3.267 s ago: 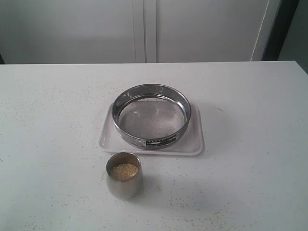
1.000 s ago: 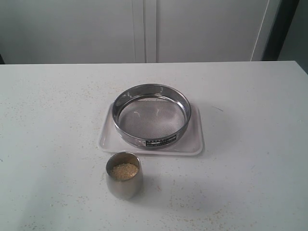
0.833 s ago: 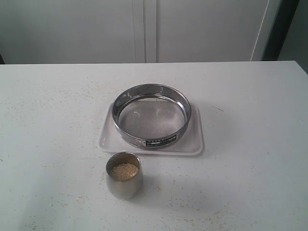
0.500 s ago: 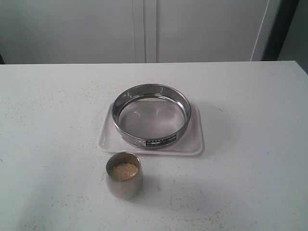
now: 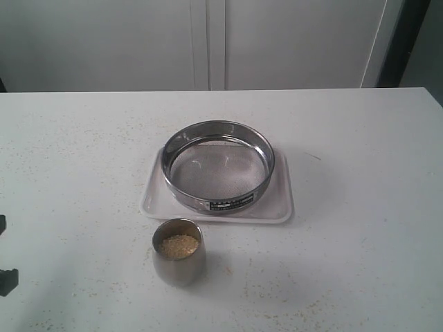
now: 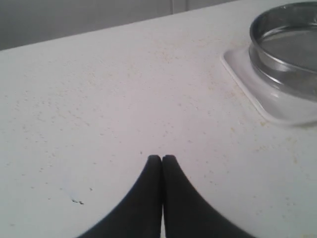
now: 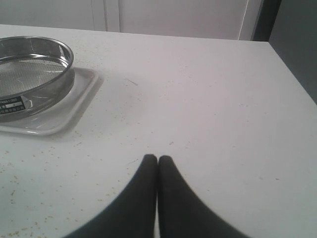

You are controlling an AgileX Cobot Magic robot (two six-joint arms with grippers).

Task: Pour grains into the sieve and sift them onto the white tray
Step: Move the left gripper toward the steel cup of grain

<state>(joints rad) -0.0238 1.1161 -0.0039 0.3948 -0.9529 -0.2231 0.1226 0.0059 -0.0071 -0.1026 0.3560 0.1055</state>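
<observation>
The steel sieve (image 5: 218,166) stands on the white tray (image 5: 279,207) in the middle of the table, its mesh bare. Nearer the front, a small steel cup (image 5: 178,252) holds the golden and pale grains (image 5: 178,246). My left gripper (image 6: 162,158) is shut and empty over bare table, with the sieve (image 6: 287,44) and tray (image 6: 257,96) off to one side; a dark part of it shows at the exterior view's left edge (image 5: 5,277). My right gripper (image 7: 157,159) is shut and empty too, apart from the sieve (image 7: 29,69) and tray (image 7: 74,106); the exterior view does not show it.
The white table (image 5: 360,152) is speckled with stray grains, thickest near the front (image 5: 277,287). White cabinet doors (image 5: 208,41) stand behind it. The table's right edge (image 7: 292,84) runs close to the right arm's side.
A dark part of my left gripper has come into the exterior view at the lower left edge. Sieve, tray and cup have not moved.
</observation>
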